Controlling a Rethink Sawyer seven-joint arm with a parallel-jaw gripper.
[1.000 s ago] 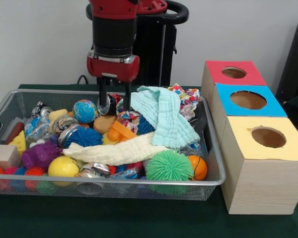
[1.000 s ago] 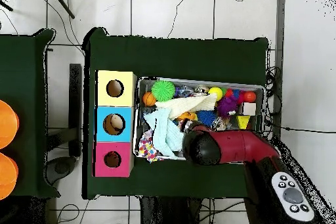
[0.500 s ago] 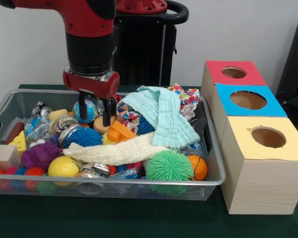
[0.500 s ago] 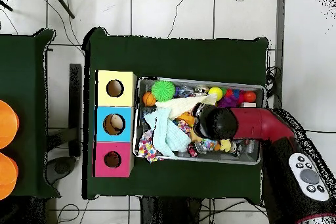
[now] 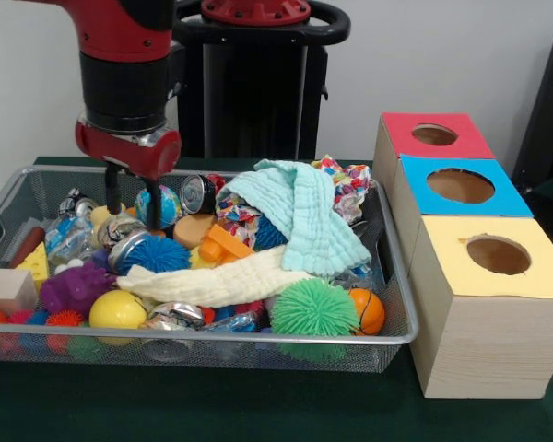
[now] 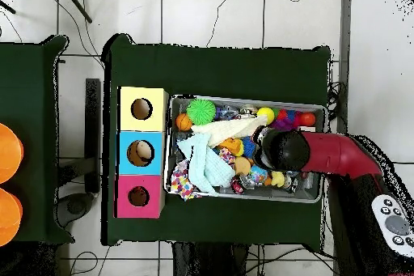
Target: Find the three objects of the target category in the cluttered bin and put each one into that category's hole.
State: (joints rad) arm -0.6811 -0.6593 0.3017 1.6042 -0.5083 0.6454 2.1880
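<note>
My gripper (image 5: 132, 204) hangs open over the left part of the wire bin (image 5: 258, 339), with nothing between its fingers. Its tips are just above a crushed can (image 5: 118, 230), and a globe ball (image 5: 169, 204) sits right behind them. Another can (image 5: 199, 193) lies to the right of the globe ball. A blue spiky ball (image 5: 157, 255), a yellow ball (image 5: 117, 310), a green spiky ball (image 5: 313, 308) and an orange ball (image 5: 368, 311) lie among the clutter. In the overhead view the arm (image 6: 285, 150) hides the gripper. The red box (image 5: 433, 136), blue box (image 5: 461, 187) and yellow box (image 5: 498, 256) each have a round hole.
A teal cloth (image 5: 304, 212), a cream cloth (image 5: 217, 284) and a patterned cloth (image 5: 348, 189) cover the bin's middle and right. A purple toy (image 5: 72, 287) and a wooden block (image 5: 6, 287) sit at its left end. The boxes stand close to the bin's right side.
The arm has swung leftward in the front view, from over the bin's middle by the teal cloth to its left part. The gripper stayed open and empty.
</note>
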